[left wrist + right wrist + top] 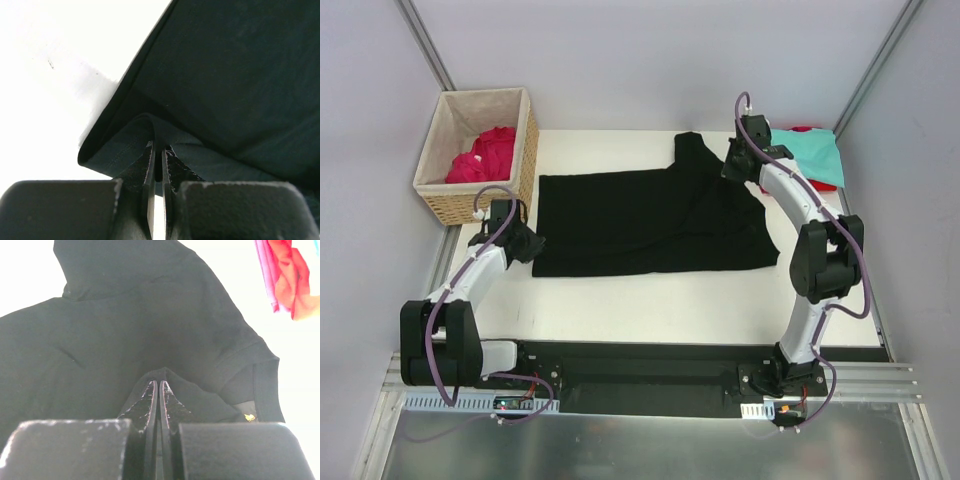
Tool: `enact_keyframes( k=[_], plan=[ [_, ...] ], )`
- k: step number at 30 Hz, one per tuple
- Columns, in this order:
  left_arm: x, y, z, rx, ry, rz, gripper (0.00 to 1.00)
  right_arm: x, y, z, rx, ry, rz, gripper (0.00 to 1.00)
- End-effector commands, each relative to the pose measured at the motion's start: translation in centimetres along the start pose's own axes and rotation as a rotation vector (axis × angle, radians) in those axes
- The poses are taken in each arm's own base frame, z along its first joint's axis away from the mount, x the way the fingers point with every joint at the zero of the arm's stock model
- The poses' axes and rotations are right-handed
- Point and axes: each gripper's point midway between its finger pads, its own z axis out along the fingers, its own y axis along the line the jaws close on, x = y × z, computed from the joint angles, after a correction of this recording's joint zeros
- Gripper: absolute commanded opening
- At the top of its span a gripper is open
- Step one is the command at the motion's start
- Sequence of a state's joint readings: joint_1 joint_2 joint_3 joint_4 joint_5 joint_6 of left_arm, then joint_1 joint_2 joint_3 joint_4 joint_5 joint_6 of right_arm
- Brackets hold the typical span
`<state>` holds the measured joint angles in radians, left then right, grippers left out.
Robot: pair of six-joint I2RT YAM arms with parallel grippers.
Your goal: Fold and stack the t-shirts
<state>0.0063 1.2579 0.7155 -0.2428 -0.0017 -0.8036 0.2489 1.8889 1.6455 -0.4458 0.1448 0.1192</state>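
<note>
The black t-shirt (650,225) lies spread flat across the middle of the white tabletop (650,310), one sleeve pointing toward the far edge. My left gripper (159,151) is at the shirt's left edge, near its near-left corner. The jaws are pressed almost together, with a small fold of the black cloth pinched between them; the hem curls up and over the fingertips. My right gripper (158,385) is at the far right part of the same shirt, close to the far-pointing sleeve. It is closed tight too, with a little peak of black cloth drawn up between the tips (the cloth rises into a small tent there).

At the far left corner stands a wicker basket (448,205) with a pale lining, and a crimson-pink t-shirt (485,155) lies bunched inside it. At the far right, just beyond my right arm, a teal t-shirt (810,150) lies on top of a red t-shirt (823,186), whose edge shows below it. Both are apart from the black shirt.
</note>
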Motion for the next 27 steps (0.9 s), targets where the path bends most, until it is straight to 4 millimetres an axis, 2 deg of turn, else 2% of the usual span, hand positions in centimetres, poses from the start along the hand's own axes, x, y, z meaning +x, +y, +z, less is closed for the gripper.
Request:
enact_keyframes(
  k=[1, 8, 9, 11, 12, 14, 15, 16, 17, 18, 21, 22, 24, 25, 26, 27],
  plan=[
    [-0.3, 0.2, 0.6, -0.023, -0.011, -0.015, 0.00, -1.0, 0.1, 0.8, 0.001, -0.020, 0.007, 0.01],
    [-0.3, 0.6, 1.9, -0.053, -0.008, -0.022, 0.00, -0.4, 0.5, 3.0, -0.002, 0.018, 0.010, 0.03],
    [-0.3, 0.7, 2.0, -0.058, -0.010, -0.028, 0.00, -0.5, 0.6, 3.4, -0.002, 0.020, 0.011, 0.14],
    [-0.7, 0.9, 2.5, -0.072, -0.026, -0.028, 0.00, -0.8, 0.7, 3.9, -0.004, 0.017, 0.010, 0.23],
    [-0.9, 1.0, 2.6, -0.080, -0.035, -0.032, 0.00, -1.3, 1.0, 4.1, -0.006, 0.008, 0.010, 0.37],
    [-1.4, 1.1, 2.9, -0.087, -0.047, -0.040, 0.00, -1.8, 1.2, 4.3, -0.010, -0.002, 0.001, 0.56],
    [-1.6, 1.0, 3.0, -0.089, -0.052, -0.046, 0.00, -2.6, 1.5, 4.2, -0.016, -0.020, 0.002, 0.90],
    [-1.8, 0.9, 3.1, -0.089, -0.059, -0.050, 0.00, -3.1, 1.5, 3.9, -0.017, -0.033, 0.000, 0.98],
    [-2.1, 0.9, 3.1, -0.092, -0.068, -0.056, 0.00, -3.5, 1.6, 3.4, -0.021, -0.045, 0.001, 0.97],
    [-2.2, 0.9, 3.1, -0.092, -0.074, -0.059, 0.01, -4.7, 1.8, 1.7, -0.037, -0.081, 0.006, 0.97],
    [-2.7, 0.6, 2.4, -0.076, -0.097, -0.081, 0.07, -3.9, 2.5, -1.0, -0.084, -0.096, 0.013, 0.97],
    [-2.9, 0.4, 1.7, -0.055, -0.114, -0.093, 0.14, -3.1, 2.7, -3.0, -0.108, -0.093, 0.009, 0.97],
    [-2.9, -0.7, 0.7, 0.016, -0.128, -0.115, 0.32, -0.6, 3.7, -4.8, -0.118, -0.066, -0.028, 0.97],
    [-2.9, -1.2, -0.4, 0.065, -0.147, -0.117, 0.54, -0.4, 3.7, -6.6, -0.115, -0.087, -0.033, 0.97],
    [-3.0, -1.9, -1.1, 0.106, -0.151, -0.114, 0.64, 2.7, 3.9, -6.6, -0.111, -0.038, -0.061, 0.97],
    [-3.1, -2.5, -1.7, 0.139, -0.153, -0.083, 0.72, 3.7, 4.1, -7.1, -0.119, -0.027, -0.071, 0.96]
  ],
)
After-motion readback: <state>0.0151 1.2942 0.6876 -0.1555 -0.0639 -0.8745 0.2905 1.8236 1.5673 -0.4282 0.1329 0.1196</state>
